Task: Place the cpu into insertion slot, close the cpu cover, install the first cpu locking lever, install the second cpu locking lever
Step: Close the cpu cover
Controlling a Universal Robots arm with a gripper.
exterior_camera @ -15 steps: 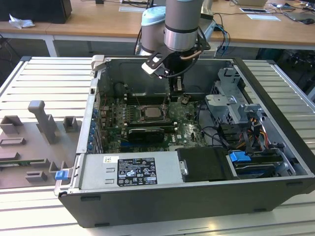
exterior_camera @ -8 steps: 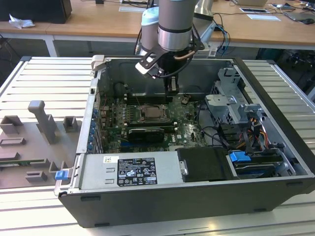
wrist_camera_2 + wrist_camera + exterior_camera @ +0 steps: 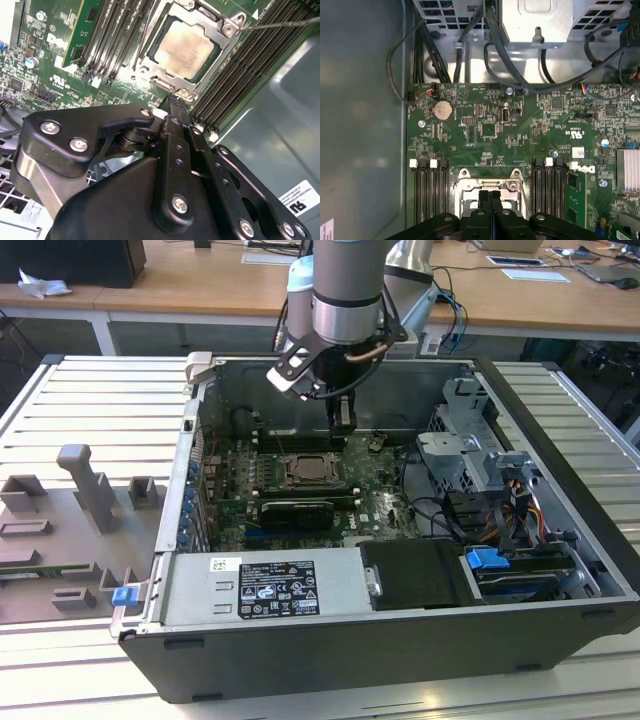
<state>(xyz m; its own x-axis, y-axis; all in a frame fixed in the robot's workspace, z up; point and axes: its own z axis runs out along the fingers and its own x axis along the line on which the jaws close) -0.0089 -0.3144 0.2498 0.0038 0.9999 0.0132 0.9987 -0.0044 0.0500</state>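
The cpu [image 3: 185, 45], a pale silvery square chip, lies flat in the insertion slot [image 3: 146, 64] on the green board. The cpu cover [image 3: 223, 41], a thin silvery frame, lies down around the chip's face. A thin metal locking lever [image 3: 280, 24] runs out from one corner of the socket. My gripper [image 3: 173, 100] is shut with nothing between its black fingers, and its tip hangs just beside the socket's edge. In the first wrist view the gripper [image 3: 490, 192] points at the socket frame [image 3: 470, 184]. In the exterior view the gripper [image 3: 343, 423] hangs behind the cpu [image 3: 310, 470].
Long black memory slots [image 3: 235, 75] flank the socket on both sides. A black graphics card [image 3: 292, 512] lies in front of it. The case wall [image 3: 330, 365], drive cage [image 3: 480, 460], cables [image 3: 470, 50] and power supply [image 3: 270, 585] close in. Grey fixtures [image 3: 85, 490] stand outside at the exterior view's left.
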